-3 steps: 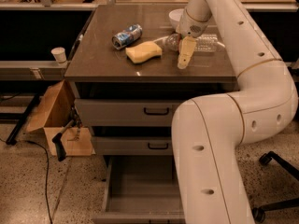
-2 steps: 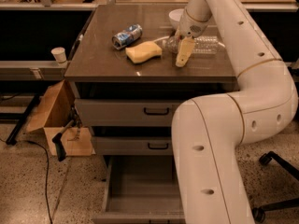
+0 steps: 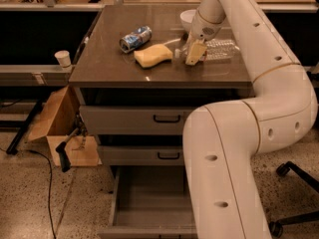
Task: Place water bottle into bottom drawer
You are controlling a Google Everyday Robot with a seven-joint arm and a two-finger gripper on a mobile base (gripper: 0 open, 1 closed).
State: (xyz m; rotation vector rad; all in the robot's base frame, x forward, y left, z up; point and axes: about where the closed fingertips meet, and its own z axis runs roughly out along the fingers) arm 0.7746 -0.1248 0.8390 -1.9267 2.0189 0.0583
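Observation:
The water bottle [image 3: 219,49], clear and crinkled, lies on its side on the brown tabletop [image 3: 114,68], right of the middle. My gripper [image 3: 194,55] comes down from the white arm onto the bottle's left end and covers part of it. The bottom drawer [image 3: 149,195] is pulled open below the cabinet, showing its plain grey inside. My large white arm hides the drawer's right part.
A crushed blue-silver can [image 3: 135,39] and a yellow sponge [image 3: 153,55] lie left of the gripper. A white bowl [image 3: 188,18] stands behind it. The two upper drawers [image 3: 129,119] are shut. A cardboard box [image 3: 57,121] and a paper cup [image 3: 63,58] are at the left, a chair base [image 3: 294,176] at the right.
The gripper has shifted slightly to the left at the bottle's end. The bottle has shifted slightly toward the front; the can and sponge have stayed where they were.

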